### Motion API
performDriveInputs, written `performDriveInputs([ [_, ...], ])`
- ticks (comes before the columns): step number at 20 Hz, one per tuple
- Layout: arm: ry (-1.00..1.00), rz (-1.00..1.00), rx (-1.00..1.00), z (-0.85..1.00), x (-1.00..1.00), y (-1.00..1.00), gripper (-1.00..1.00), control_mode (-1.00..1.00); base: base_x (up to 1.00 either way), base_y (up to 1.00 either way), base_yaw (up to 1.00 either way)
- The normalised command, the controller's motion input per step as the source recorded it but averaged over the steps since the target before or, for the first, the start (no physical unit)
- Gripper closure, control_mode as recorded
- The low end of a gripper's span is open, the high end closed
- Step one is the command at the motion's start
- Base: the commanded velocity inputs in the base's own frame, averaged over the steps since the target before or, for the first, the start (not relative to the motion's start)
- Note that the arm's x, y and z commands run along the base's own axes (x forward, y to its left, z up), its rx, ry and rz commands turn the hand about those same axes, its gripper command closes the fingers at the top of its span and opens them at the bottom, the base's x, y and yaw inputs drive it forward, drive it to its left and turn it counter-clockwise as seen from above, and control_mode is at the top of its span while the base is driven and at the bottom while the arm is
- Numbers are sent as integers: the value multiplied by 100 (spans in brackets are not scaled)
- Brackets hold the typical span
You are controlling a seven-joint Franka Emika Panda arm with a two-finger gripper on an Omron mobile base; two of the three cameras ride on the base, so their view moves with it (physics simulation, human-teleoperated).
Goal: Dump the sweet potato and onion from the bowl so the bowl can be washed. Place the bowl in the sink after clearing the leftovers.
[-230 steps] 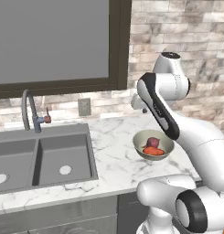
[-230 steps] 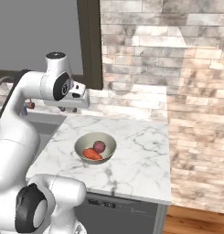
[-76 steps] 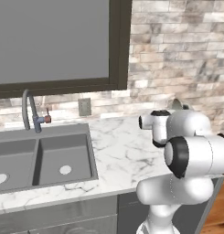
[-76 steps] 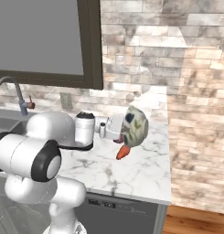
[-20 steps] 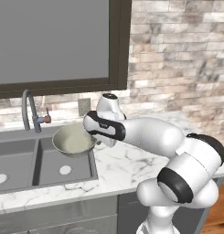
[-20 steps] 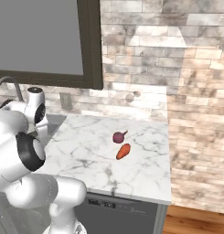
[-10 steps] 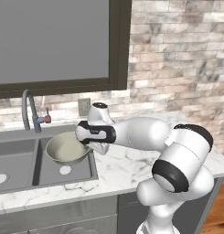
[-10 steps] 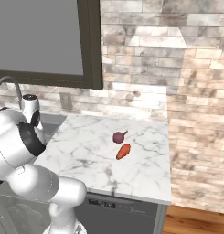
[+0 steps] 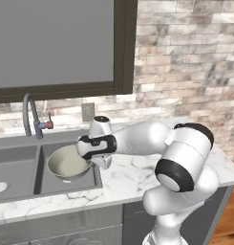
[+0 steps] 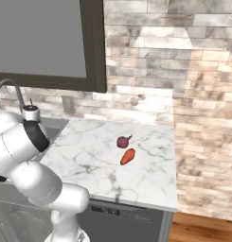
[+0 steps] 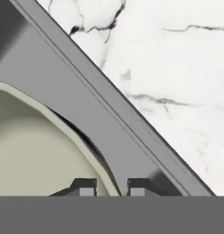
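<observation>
I have the bowl (image 9: 67, 163) hanging in the right-hand basin of the sink (image 9: 23, 165), gripped at its rim by the claw (image 11: 111, 188); in the hand view the two tips sit close together with the thin rim running between them, so I read the claw as closed on the bowl; whether the bowl's base has touched the basin floor I cannot tell.

What worries me: if I let go while it hangs above the floor, it could drop and land tilted against the basin wall; the rim hold is narrow, so any jolt on the way down could let the bowl swing or slip; the near wall of the basin lies just beside the claw, and a careless descent could knock the hand against the edge of the worktop (image 11: 177, 68).

By my count: one bowl; one sweet potato (image 10: 128, 156) and one onion (image 10: 122, 141), lying just beside each other on the marble; two basins; one faucet (image 9: 30, 114).
</observation>
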Motion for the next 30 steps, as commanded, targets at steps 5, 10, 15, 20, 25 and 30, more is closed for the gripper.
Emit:
performDriveInputs([
  [5,1,0,-6,-25,0,21,100,-100,0,0,0],
  [10,0,-2,0,-28,2,24,100,-100,0,0,0],
  [15,0,-4,0,-31,15,22,100,-100,0,0,0],
  [20,0,-5,0,-14,36,23,100,-100,0,0,0],
  [25,0,-4,0,-6,42,21,100,-100,0,0,0],
  [30,0,-3,-4,-29,8,8,100,-100,0,0,0],
])
